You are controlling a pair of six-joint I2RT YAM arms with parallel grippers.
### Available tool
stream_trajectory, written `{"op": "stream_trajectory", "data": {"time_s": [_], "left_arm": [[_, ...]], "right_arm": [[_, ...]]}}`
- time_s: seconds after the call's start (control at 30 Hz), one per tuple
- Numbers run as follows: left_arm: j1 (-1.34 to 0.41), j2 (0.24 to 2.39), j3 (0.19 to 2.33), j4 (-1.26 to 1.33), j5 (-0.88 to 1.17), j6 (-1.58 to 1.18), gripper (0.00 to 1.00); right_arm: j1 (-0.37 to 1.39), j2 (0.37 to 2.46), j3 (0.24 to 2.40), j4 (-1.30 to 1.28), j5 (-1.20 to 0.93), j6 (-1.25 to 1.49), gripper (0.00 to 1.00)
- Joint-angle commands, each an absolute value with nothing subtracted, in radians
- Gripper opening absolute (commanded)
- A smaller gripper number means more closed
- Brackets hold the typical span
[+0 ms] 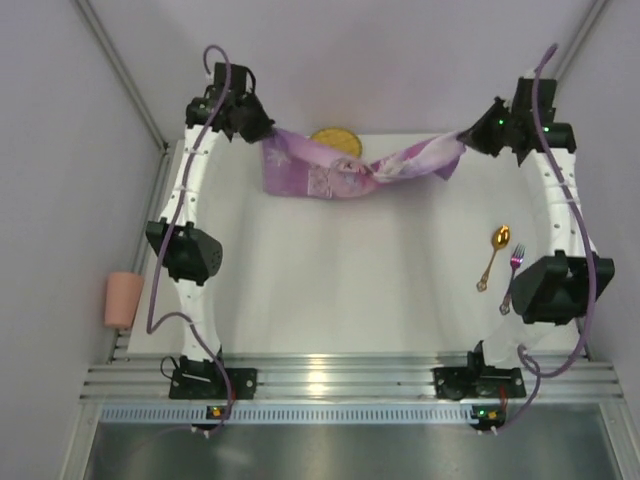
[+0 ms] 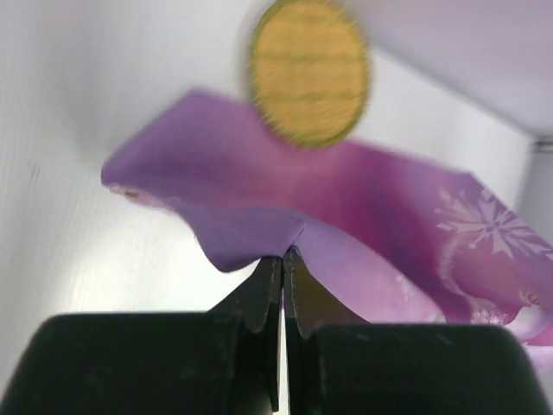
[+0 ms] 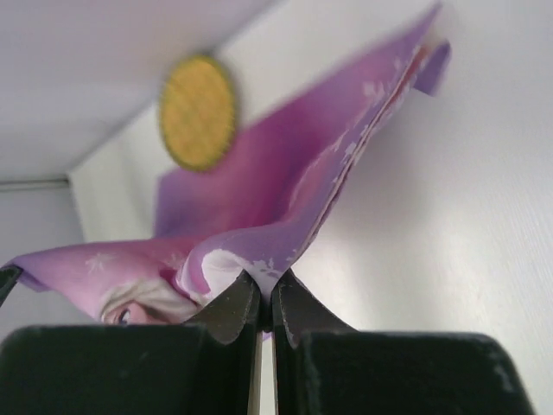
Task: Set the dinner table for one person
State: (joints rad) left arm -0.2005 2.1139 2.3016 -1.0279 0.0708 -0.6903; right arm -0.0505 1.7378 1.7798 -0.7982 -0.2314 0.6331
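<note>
My left gripper [image 2: 283,255] and right gripper [image 3: 266,281] each clamped a corner of the placemat [image 1: 340,172], sagging between them; I judged it needed tautening, then level lowering onto the dinner table [image 1: 350,280].

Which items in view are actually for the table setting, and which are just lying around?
For the job: purple placemat, pinched by left hand and right hand; gold spoon; fork; yellow round disc; pink cup at the tabletop's left edge; white tabletop.
Lying about, probably: aluminium rail.
</note>
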Motion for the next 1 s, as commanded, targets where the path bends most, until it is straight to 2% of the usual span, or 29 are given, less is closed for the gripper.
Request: {"op": "stream_trajectory", "data": {"time_s": [0.0, 0.03, 0.1, 0.13, 0.17, 0.23, 0.27, 0.43, 0.57, 0.67, 0.77, 0.87, 0.97], "left_arm": [[-0.192, 2.027, 2.58, -1.151, 0.101, -0.71, 0.0], [-0.192, 1.905, 2.513, -1.103, 0.104, -0.713, 0.0], [-0.193, 1.753, 2.175, -0.943, 0.1, -0.703, 0.0], [-0.193, 1.592, 2.043, -0.889, 0.081, -0.698, 0.0], [-0.192, 1.519, 1.808, -0.855, 0.069, -0.695, 0.0], [-0.192, 1.324, 1.609, -0.798, 0.043, -0.695, 0.0], [-0.192, 1.269, 1.438, -0.789, 0.044, -0.704, 0.0], [-0.193, 1.065, 1.018, -0.824, 0.034, -0.722, 0.0], [-0.193, 1.06, 0.834, -0.827, 0.009, -0.758, 0.0], [-0.192, 1.126, 0.758, -0.862, 0.012, -0.794, 0.0], [-0.192, 1.129, 0.709, -0.861, 0.015, -0.801, 0.0], [-0.192, 1.103, 0.712, -0.893, 0.009, -0.804, 0.0], [-0.192, 1.075, 0.716, -0.925, -0.024, -0.821, 0.0]], "right_arm": [[-0.061, 1.518, 1.937, -0.807, -0.247, 0.661, 0.0], [-0.061, 1.472, 1.925, -0.804, -0.229, 0.658, 0.0], [-0.061, 1.356, 1.829, -0.819, -0.222, 0.644, 0.0], [-0.058, 1.317, 1.772, -0.845, -0.209, 0.637, 0.0], [-0.055, 1.233, 1.617, -0.847, -0.2, 0.635, 0.0], [-0.041, 1.154, 1.434, -0.848, -0.193, 0.63, 0.0], [-0.037, 1.081, 1.254, -0.847, -0.192, 0.629, 0.0], [-0.009, 0.96, 0.73, -0.752, -0.221, 0.638, 0.0], [-0.009, 1.067, 0.566, -0.647, -0.258, 0.612, 0.0], [-0.011, 1.14, 0.548, -0.647, -0.227, 0.585, 0.0], [-0.011, 1.108, 0.551, -0.664, -0.218, 0.581, 0.0], [-0.011, 1.081, 0.56, -0.681, -0.216, 0.575, 0.05], [-0.011, 1.098, 0.561, -0.692, -0.23, 0.562, 0.2]]}}
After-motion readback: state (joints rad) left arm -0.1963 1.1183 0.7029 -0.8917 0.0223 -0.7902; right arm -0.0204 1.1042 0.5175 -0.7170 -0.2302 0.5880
